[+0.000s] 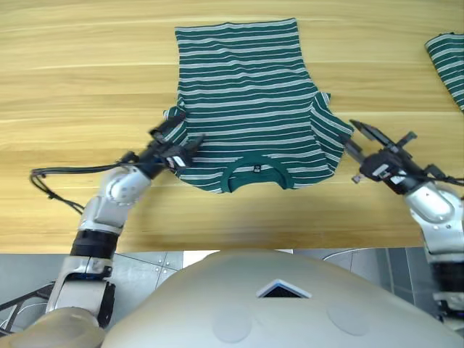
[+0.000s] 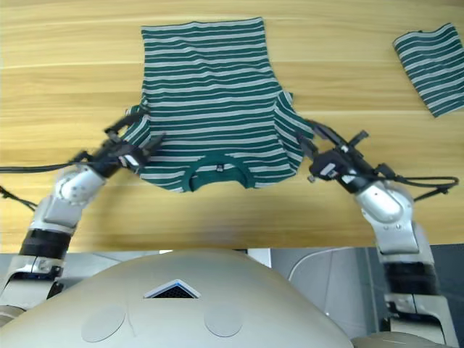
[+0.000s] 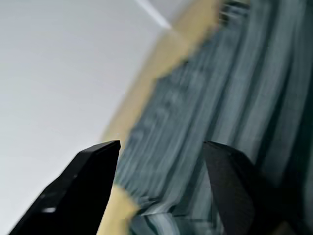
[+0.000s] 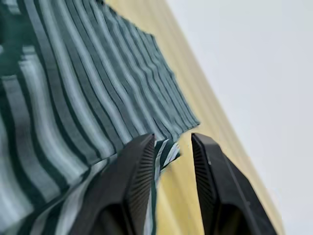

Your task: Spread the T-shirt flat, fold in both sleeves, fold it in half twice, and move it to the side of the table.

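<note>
L gripper (image 3: 161, 147): fingers spread wide, not closed on cloth, low over the shirt (image 1: 246, 87) at its left edge near the shoulder, by the sleeve. R gripper (image 4: 172, 138): fingers apart w/ a narrow gap, at the outer edge of the right sleeve (image 1: 330, 125); a cloth corner sits at the gap's mouth against one finger (image 4: 139, 171). Shirt lies mid-table (image 1: 87, 65), collar (image 1: 255, 168) toward the robot, hem on the far side, both sleeves sticking out at the sides. Far right, well apart, a 2nd striped cloth (image 2: 429, 65) lies on the table.
</note>
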